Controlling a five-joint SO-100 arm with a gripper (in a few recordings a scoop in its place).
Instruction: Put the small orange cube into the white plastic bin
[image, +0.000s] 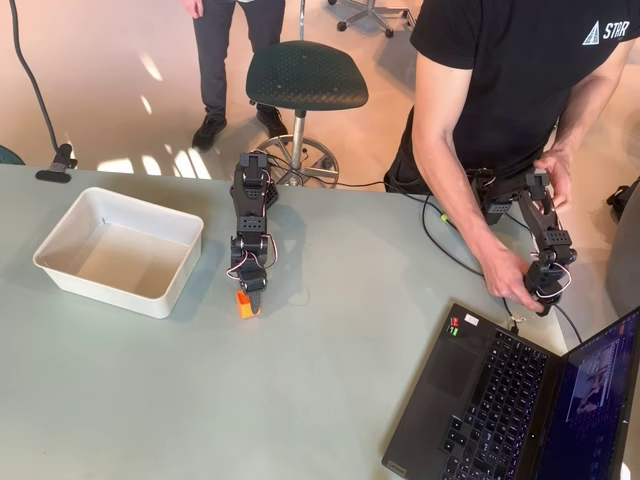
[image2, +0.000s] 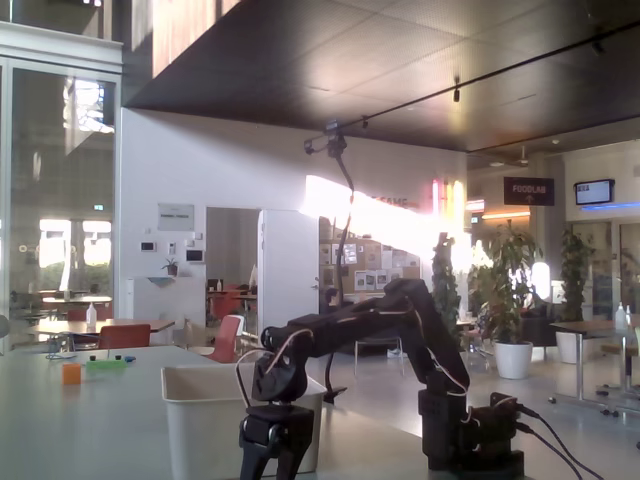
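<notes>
hand (image: 249, 303) at small orange cube (image: 243, 303), grip unclear | white plastic bin (image: 60, 232) left | laptop (image: 480, 400) right

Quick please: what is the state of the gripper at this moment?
Gripper: down at the small orange cube on the table; whether it grips cannot be told.
</notes>
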